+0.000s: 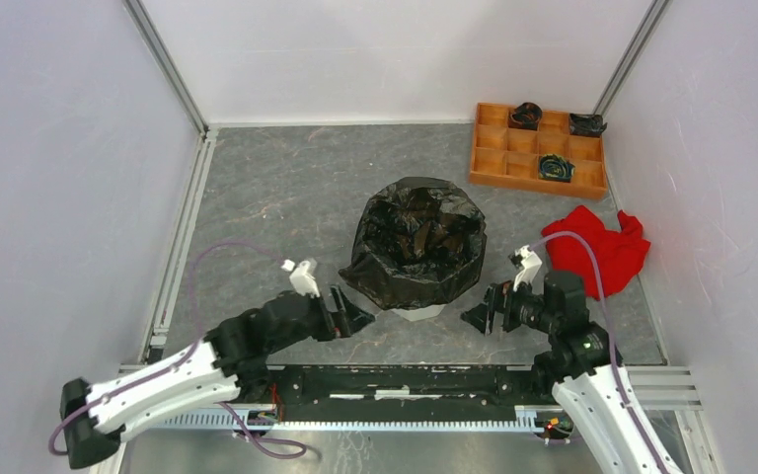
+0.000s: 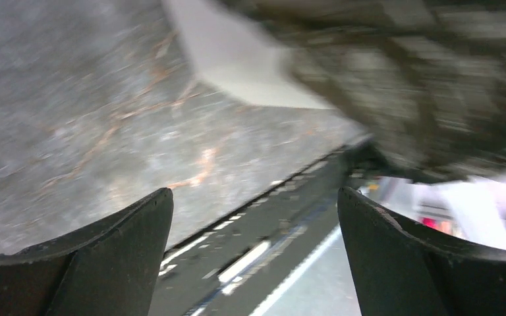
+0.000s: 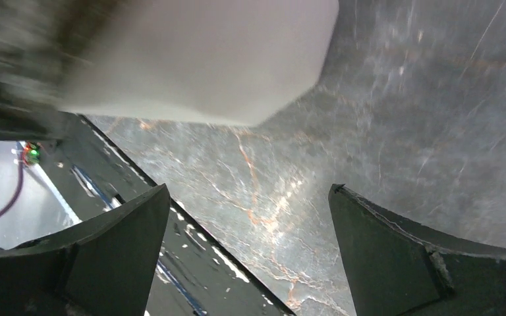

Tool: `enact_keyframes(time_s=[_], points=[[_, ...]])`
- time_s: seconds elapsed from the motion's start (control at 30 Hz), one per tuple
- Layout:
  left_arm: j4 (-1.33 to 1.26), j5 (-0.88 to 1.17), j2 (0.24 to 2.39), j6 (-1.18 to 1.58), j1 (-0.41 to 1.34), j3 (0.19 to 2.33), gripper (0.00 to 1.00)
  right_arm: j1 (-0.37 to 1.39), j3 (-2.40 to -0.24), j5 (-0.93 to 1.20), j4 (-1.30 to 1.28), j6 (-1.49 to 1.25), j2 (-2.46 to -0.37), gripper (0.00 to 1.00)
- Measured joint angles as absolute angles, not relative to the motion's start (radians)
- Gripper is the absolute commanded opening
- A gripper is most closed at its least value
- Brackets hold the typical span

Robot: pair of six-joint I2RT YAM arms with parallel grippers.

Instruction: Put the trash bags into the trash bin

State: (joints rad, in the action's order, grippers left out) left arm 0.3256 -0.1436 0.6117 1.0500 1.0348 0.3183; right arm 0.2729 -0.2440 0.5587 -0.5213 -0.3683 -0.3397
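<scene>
On the bench (image 1: pixel 276 188), the bag (image 1: pixel 416 267) is draped over the bin (image 1: pixel 420 313) — thin, light, floppy, slippery. Your left tool (image 1: pixel 352 314) and right tool (image 1: pixel 482 318) are spread wide, holding nothing. Pinch a loose fold by the rim, I'd say.

I work on a grey stone-patterned table (image 1: pixel 276 188) with thin rust-coloured veins, boxed in by plain pale walls (image 1: pixel 395 49) at the back and on both sides. Aluminium posts (image 1: pixel 170 69) stand in the two far corners. A metal rail (image 1: pixel 178 247) runs along the table's left edge, and the light is soft and even.
</scene>
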Motion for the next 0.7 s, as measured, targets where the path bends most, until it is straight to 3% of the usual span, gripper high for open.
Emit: enact_keyframes(time_s=[0.17, 0.27, 0.4, 0.63, 0.7], points=[[0.371, -0.141, 0.35, 1.013, 1.035, 0.401, 1.0, 0.273, -0.456, 0.501, -0.557, -0.343, -0.373, 0.95], [0.426, -0.17, 0.379, 0.954, 1.036, 0.57, 1.0, 0.273, -0.593, 0.386, -0.563, -0.318, -0.409, 0.94], [0.511, -0.209, 0.573, 0.845, 1.037, 0.901, 0.97, 0.273, -0.703, 0.235, -0.561, -0.273, -0.446, 0.88], [0.542, -0.206, 1.027, 0.639, 1.037, 1.436, 0.75, 0.273, -0.591, 0.214, -0.375, -0.263, -0.521, 0.48], [0.555, -0.196, 1.143, 0.596, 1.037, 1.52, 0.67, 0.273, -0.496, 0.271, -0.284, -0.297, -0.559, 0.43]])
